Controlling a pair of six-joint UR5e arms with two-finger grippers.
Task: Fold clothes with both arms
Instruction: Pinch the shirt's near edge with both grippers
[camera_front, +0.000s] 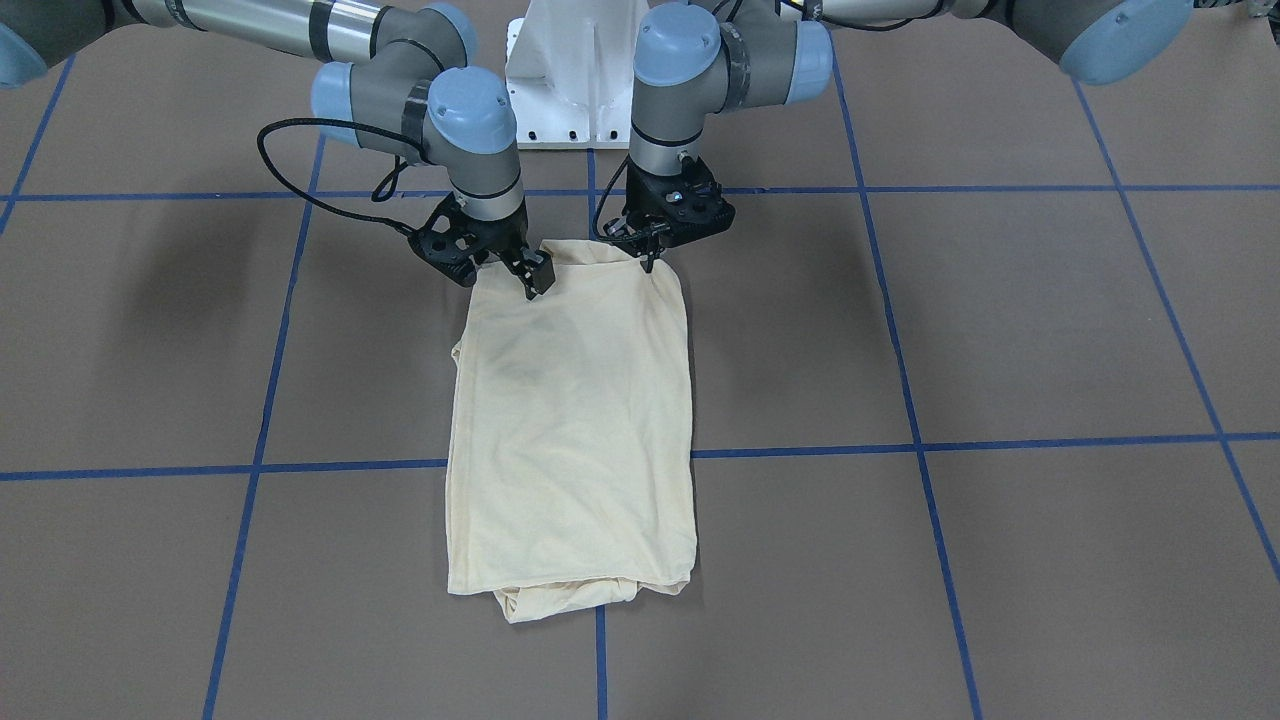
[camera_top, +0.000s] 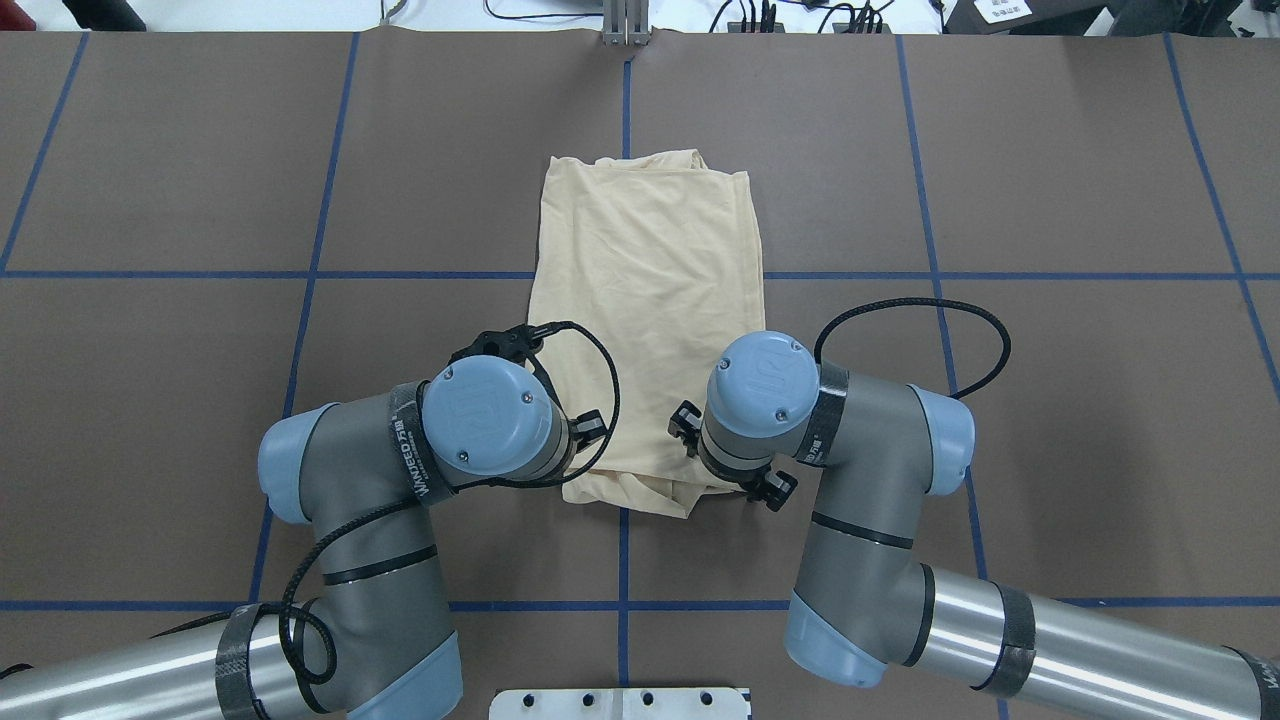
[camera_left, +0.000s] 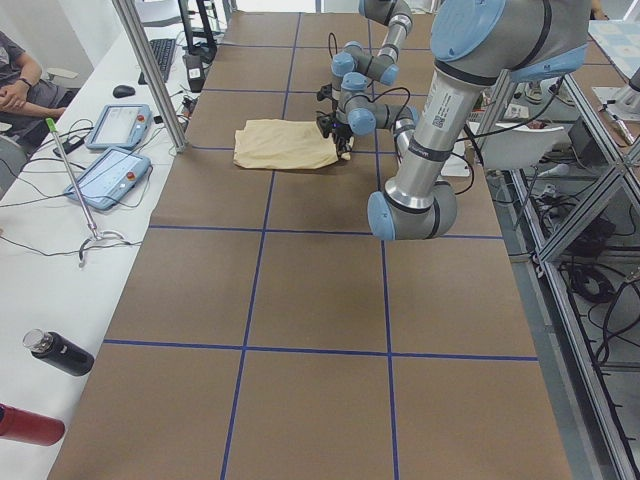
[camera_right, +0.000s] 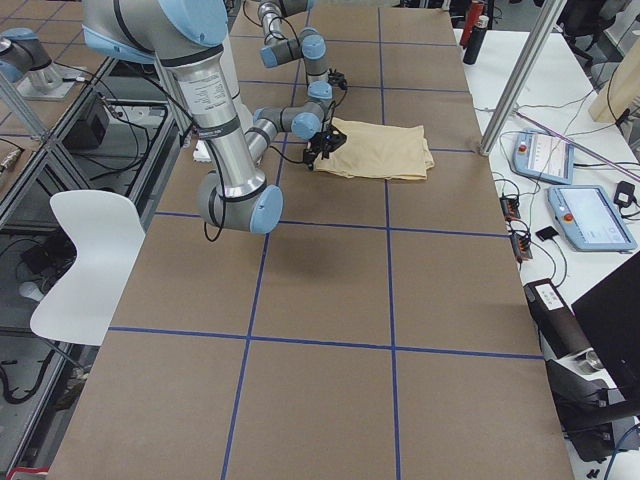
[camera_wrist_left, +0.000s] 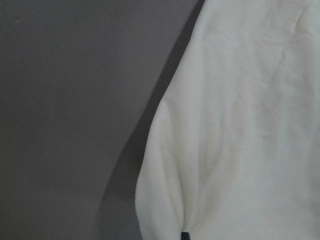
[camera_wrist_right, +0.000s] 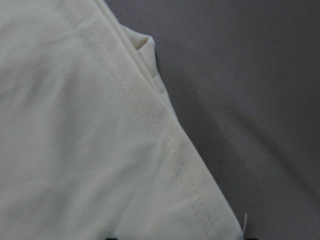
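The cream-yellow shirt (camera_front: 570, 430) lies folded into a long narrow rectangle on the brown table, plain side up; its print and label are hidden. It also shows in the overhead view (camera_top: 650, 260). Both grippers are at the shirt's edge nearest the robot, one at each corner. My left gripper (camera_front: 648, 260) looks shut on the corner at the front view's right. My right gripper (camera_front: 533, 278) is open at the other corner. From overhead the wrists (camera_top: 480, 415) partly hide both grippers. The left wrist view shows cloth (camera_wrist_left: 240, 125), and the right wrist view shows a stitched hem (camera_wrist_right: 150, 125).
The white base pedestal (camera_front: 570, 80) stands just behind the grippers. Blue tape lines (camera_front: 1000, 440) grid the table. Along the far side are two teach pendants (camera_left: 120, 125), cables and bottles (camera_left: 60, 352). A white chair (camera_right: 85, 250) stands off the table.
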